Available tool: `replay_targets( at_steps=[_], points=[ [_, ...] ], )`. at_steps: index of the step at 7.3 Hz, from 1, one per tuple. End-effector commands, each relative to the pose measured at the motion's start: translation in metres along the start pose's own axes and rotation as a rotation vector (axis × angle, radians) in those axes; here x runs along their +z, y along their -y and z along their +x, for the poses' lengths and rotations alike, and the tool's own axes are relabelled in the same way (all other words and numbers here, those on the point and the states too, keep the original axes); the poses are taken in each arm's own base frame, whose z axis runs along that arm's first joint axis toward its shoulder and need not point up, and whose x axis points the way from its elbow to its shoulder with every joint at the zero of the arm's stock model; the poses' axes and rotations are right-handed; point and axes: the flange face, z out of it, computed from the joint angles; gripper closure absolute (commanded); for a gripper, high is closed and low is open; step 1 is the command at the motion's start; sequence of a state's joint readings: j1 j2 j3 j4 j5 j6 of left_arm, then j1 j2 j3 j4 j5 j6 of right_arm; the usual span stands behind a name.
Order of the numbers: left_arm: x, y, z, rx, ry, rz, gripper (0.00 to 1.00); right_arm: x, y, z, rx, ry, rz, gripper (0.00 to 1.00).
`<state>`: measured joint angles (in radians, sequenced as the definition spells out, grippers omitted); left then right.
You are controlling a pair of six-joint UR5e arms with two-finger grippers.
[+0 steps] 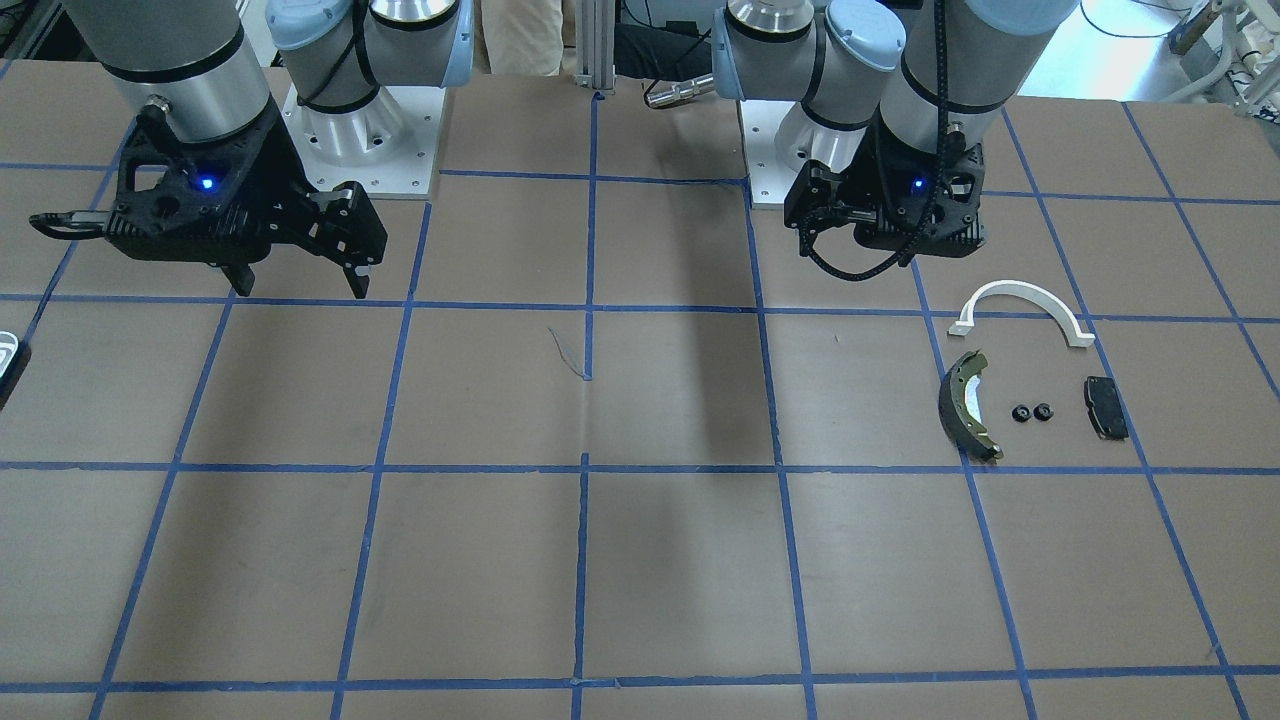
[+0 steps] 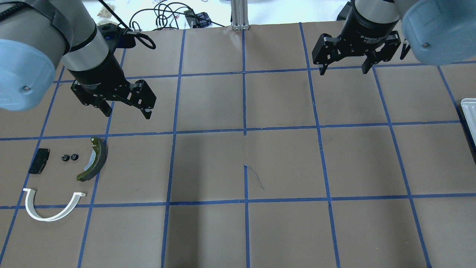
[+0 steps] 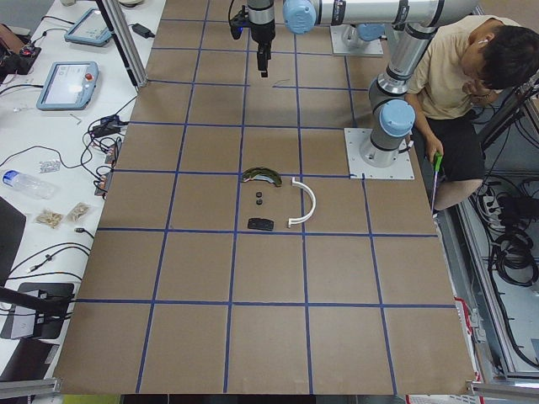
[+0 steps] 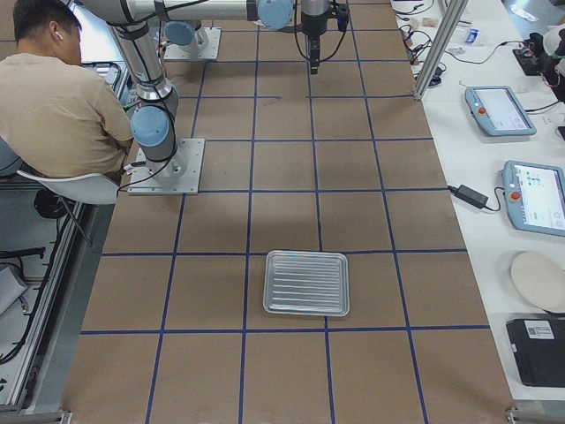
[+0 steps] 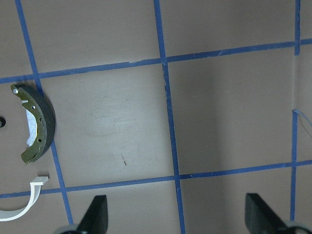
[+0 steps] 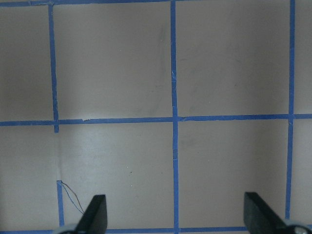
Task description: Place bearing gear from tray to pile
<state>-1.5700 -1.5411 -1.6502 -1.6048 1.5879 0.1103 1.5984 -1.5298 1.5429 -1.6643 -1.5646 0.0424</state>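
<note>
Two small black bearing gears (image 2: 70, 157) lie side by side on the table inside the pile, between the black rectangular pad (image 2: 39, 160) and the olive-edged brake shoe (image 2: 95, 159). The white arch (image 2: 52, 206) lies just in front of them. My left gripper (image 2: 126, 107) is open and empty, above the table behind the brake shoe. Its wrist view shows the shoe (image 5: 39, 126) and an end of the arch (image 5: 27, 207). My right gripper (image 2: 344, 69) is open and empty over bare table at the far right. The ribbed metal tray (image 4: 306, 283) holds nothing.
The tray (image 2: 469, 119) sits at the right edge of the overhead view, well away from both grippers. The brown table is marked with a blue tape grid (image 2: 244, 130). A person (image 3: 472, 76) sits beside the robot bases.
</note>
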Motion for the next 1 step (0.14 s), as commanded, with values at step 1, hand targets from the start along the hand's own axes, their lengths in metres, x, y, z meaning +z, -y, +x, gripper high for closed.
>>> replay_targets(
  at_steps=[1],
  points=[
    [-0.0049, 0.0033, 0.0007, 0.004, 0.002, 0.015, 0.0, 0.0026, -0.0002, -0.0014, 0.002, 0.006, 0.001, 0.0]
  ],
)
